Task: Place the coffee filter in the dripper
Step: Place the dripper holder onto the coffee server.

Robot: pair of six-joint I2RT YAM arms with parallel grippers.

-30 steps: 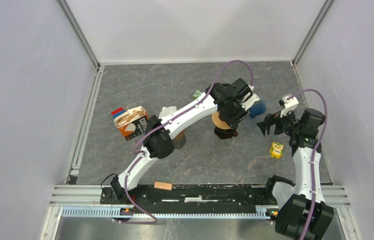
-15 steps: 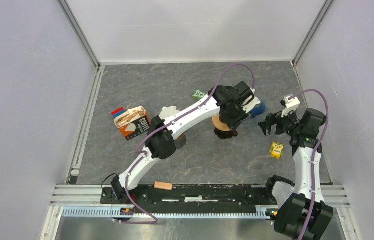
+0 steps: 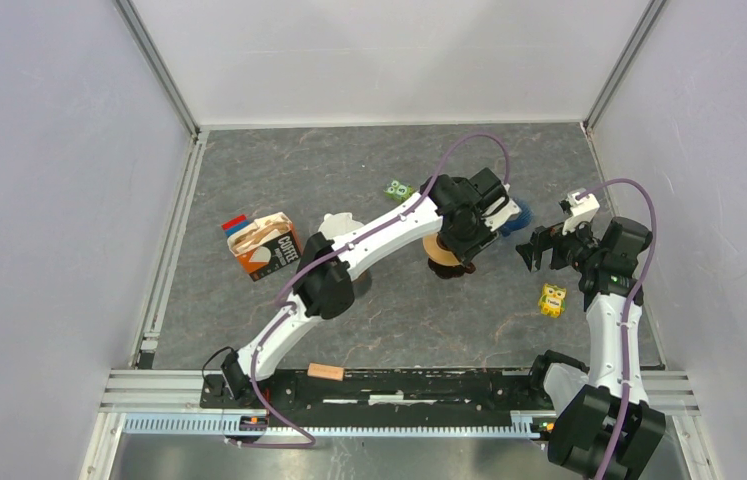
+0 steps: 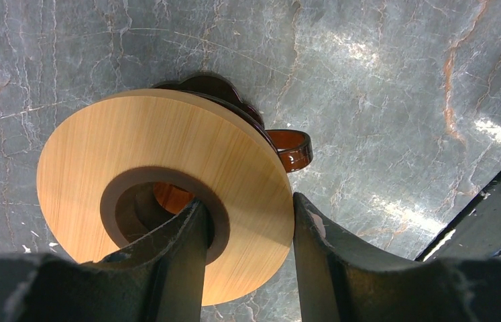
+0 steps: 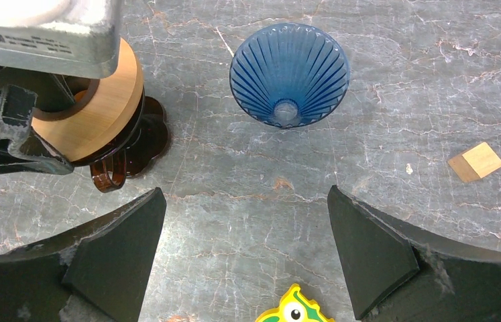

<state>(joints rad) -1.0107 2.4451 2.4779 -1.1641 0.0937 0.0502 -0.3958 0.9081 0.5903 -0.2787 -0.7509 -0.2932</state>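
Note:
A blue ribbed cone dripper (image 5: 289,74) stands upright on the table, also seen in the top view (image 3: 517,214). My left gripper (image 4: 249,204) is shut on a wooden ring (image 4: 160,147), one finger in its hole and one outside its rim, just above a brown glass piece with a handle (image 4: 293,146). My right gripper (image 5: 245,194) hangs open and empty over bare table, near the blue dripper. A white piece that looks like the coffee filter (image 3: 337,224) lies partly under the left arm.
An orange and white coffee box (image 3: 264,245) stands at the left. A yellow-green toy (image 3: 552,299) lies below the right gripper, and a green toy (image 3: 397,189) behind the left arm. A small wooden block (image 5: 475,161) lies right of the blue dripper.
My left gripper has turned and shifted slightly with the wooden ring, bringing it closer over the brown glass piece. The right arm has barely moved.

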